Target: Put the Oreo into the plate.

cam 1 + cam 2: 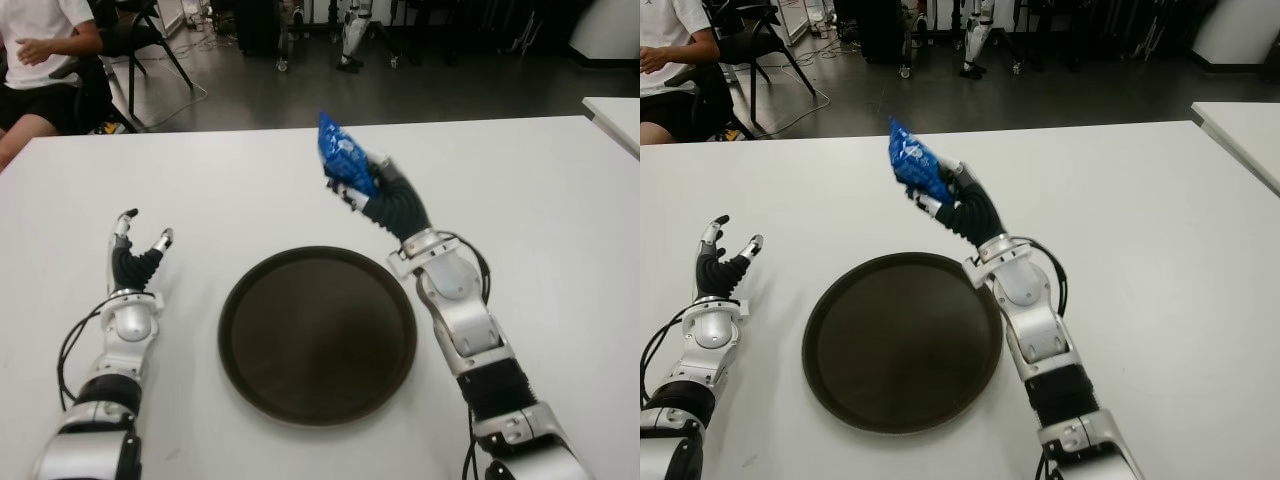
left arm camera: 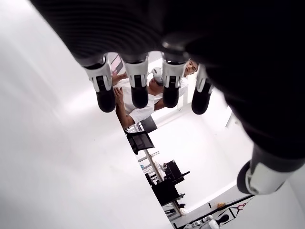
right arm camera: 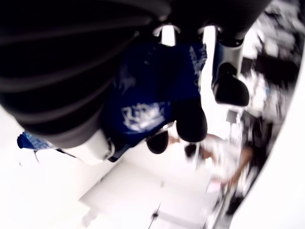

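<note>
The Oreo (image 1: 345,160), a blue packet, is held in the right hand (image 1: 375,190), raised above the table (image 1: 520,200) just beyond the far rim of the plate (image 1: 318,335). The fingers (image 3: 188,121) are curled round the lower part of the packet, and the right wrist view shows the blue wrapper pinned between them and the palm. The packet's long axis runs up and away from the hand, tilted toward the robot's left, so most of it sticks out past the fingers.

The plate is dark, round and bare, and lies flat on the table between the two arms. It is nearer the robot than the packet and slightly to the left of it. The right forearm runs along the plate's right rim. The move, as I judge it, turns on this one relation: the packet must come back toward the robot and down, over the far rim, before the fingers let go. The right hand is plainly the one to do it, since it has the packet already.

The left hand (image 1: 135,255) shows left of the plate, well apart from it, fingers spread and holding nothing.

A seated person (image 1: 40,60) shows beyond the table's far left corner.
</note>
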Robot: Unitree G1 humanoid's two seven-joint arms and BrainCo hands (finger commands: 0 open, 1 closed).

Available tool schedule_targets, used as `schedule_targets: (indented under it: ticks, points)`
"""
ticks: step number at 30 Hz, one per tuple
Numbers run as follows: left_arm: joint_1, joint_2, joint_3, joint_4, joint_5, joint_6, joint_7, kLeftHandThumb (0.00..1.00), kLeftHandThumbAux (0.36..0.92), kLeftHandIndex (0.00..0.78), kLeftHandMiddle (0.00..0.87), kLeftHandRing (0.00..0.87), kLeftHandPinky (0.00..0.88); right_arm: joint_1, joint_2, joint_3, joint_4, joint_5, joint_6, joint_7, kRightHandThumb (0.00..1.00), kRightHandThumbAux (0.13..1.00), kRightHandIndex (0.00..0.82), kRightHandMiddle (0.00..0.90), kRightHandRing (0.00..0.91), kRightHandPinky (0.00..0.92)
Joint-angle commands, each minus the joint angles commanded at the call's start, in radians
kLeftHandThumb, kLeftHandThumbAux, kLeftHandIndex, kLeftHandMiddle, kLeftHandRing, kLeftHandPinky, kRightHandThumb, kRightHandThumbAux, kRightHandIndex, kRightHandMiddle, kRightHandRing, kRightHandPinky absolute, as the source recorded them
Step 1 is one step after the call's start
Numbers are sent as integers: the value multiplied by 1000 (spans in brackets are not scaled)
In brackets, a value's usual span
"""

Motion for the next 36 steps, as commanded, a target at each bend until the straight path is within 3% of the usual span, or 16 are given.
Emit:
schedule_targets:
  ticks: [14, 20, 26, 36]
  points:
    - [-5, 2, -2, 17, 3, -22, 2, 0, 576, 0, 0, 0, 0, 25, 4, 60, -34, 0, 31, 90, 712, 710, 441, 825, 816, 809]
    - [-5, 2, -3, 23, 4, -33, 3, 0, 579, 0, 0, 0, 0, 34, 25, 97, -19, -25, 11, 82, 712, 711, 441, 826, 819, 808]
    - [-8, -2, 2, 28, -1, -31, 9, 0, 586, 0, 0, 0, 0, 41, 30, 111, 11, -90, -55, 30, 711, 710, 441, 829, 824, 811]
    - [-4, -1, 4, 26, -6, -24, 7, 0, 589, 0, 0, 0, 0, 46, -4, 129, 21, -222, -110, -37, 714, 710, 441, 837, 827, 808]
